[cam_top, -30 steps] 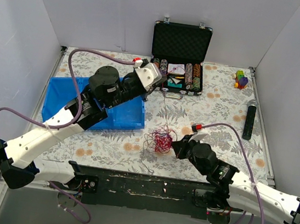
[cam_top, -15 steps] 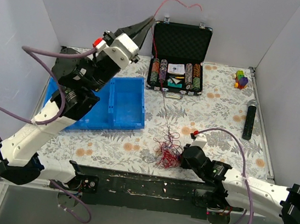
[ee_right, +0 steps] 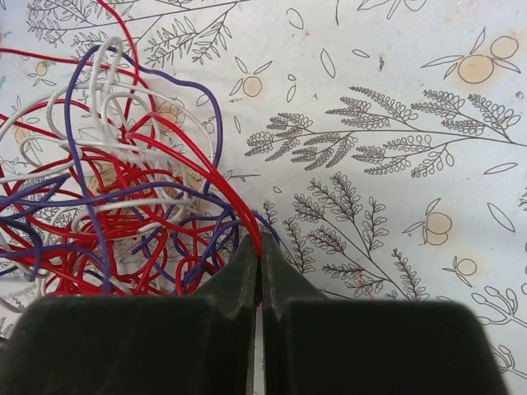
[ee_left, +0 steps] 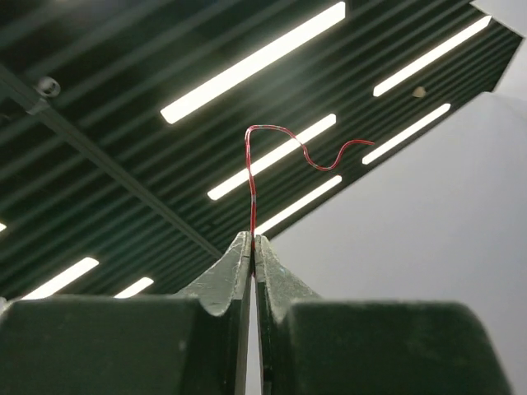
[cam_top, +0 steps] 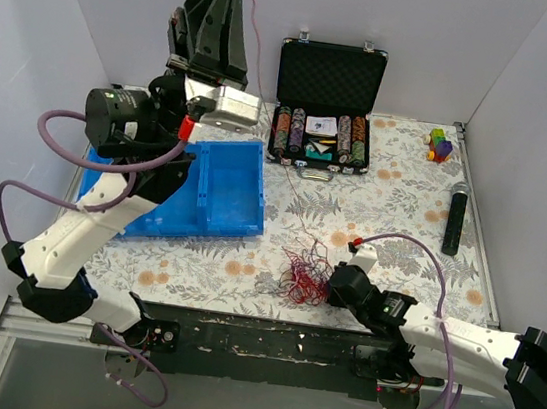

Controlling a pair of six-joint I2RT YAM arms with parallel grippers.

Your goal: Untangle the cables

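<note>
Red cable (ee_left: 251, 189) runs steeply up from tangle (cam_top: 303, 274) to left claw (ee_left: 253, 239).

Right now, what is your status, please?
Left claw high up, shut on red cable. Right claw low, shut on tangle. Nothing blocking; case close by.

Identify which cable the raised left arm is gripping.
The red cable: its end curls up from the shut left fingers. White cable and navy cable lie tangled on the table.
</note>
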